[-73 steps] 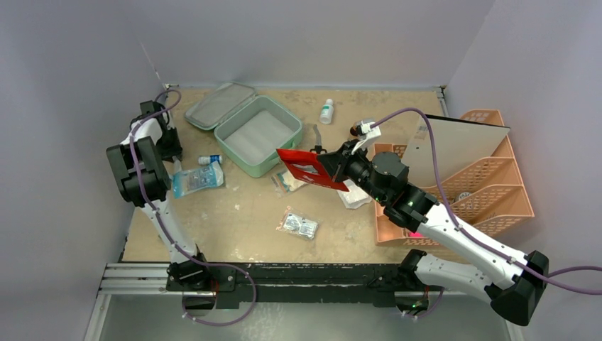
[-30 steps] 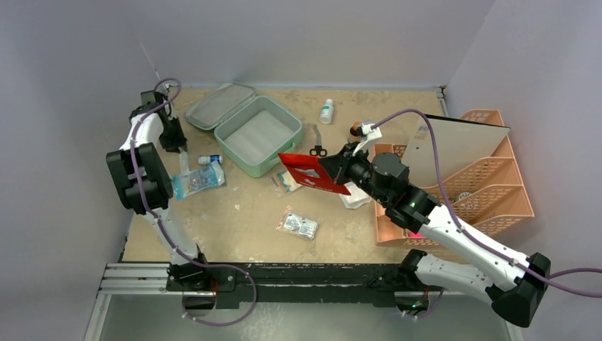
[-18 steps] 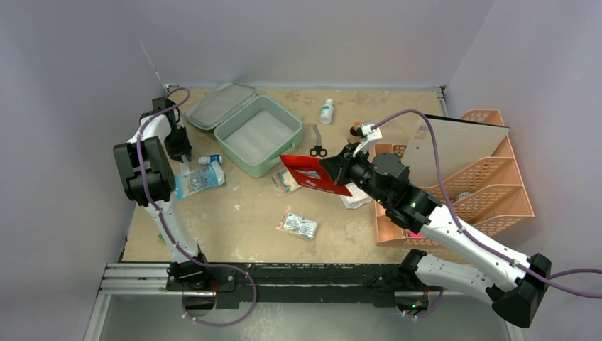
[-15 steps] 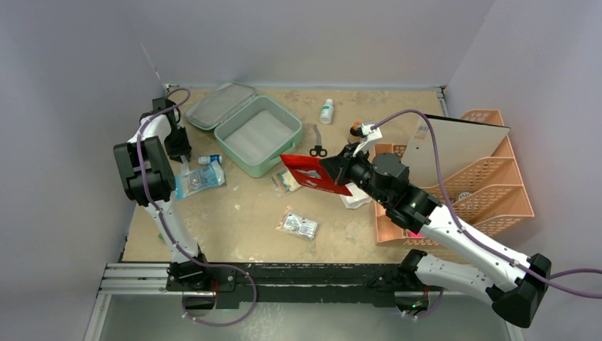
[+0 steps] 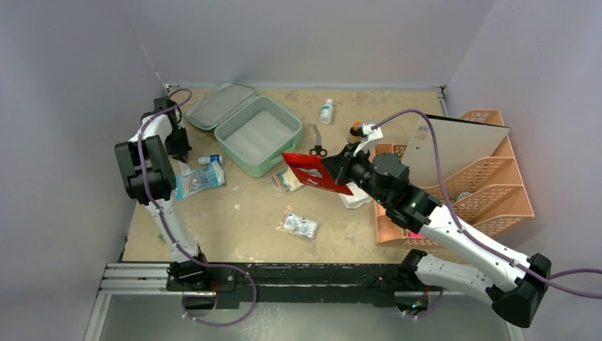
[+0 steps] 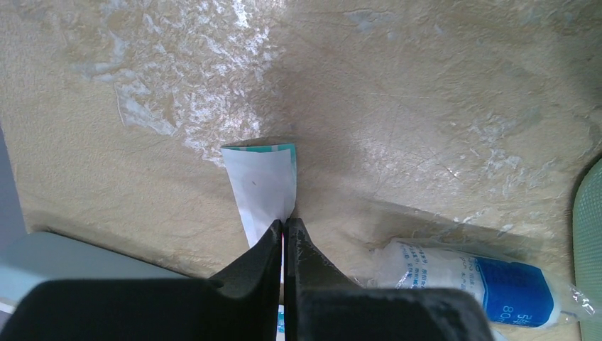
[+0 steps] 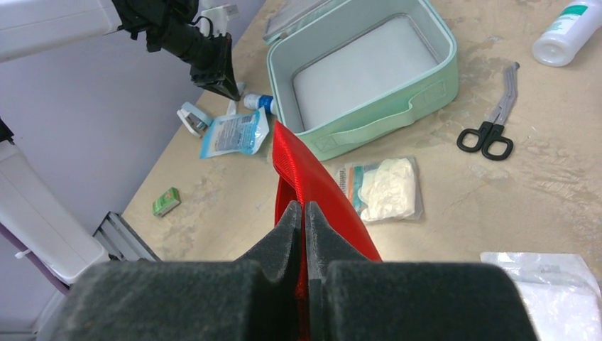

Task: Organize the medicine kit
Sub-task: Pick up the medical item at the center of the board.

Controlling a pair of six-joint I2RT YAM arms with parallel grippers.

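Observation:
The mint-green medicine kit (image 5: 257, 135) lies open at the back left, its lid (image 5: 220, 105) flat behind it and its pale inside (image 7: 362, 71) bare. My left gripper (image 6: 284, 222) is shut on the edge of a thin white sachet with a teal end (image 6: 261, 181), just above the table left of the kit (image 5: 182, 153). My right gripper (image 7: 304, 206) is shut on the flat red first-aid pouch (image 7: 294, 163) and holds it in the air in front of the kit (image 5: 309, 169).
Black scissors (image 5: 317, 140), a white bottle (image 5: 326, 111), a gauze packet (image 5: 289, 181), a blister pack (image 5: 298, 225), a blue-white packet (image 5: 197, 179) and a small blue-labelled roll (image 6: 468, 273) lie around. A peach lattice rack (image 5: 490, 181) stands at the right. A small green box (image 7: 166, 202) lies near the front.
My left arm has moved only a little, and its gripper has just closed on the white sachet. The right gripper with the red pouch has shifted only slightly.

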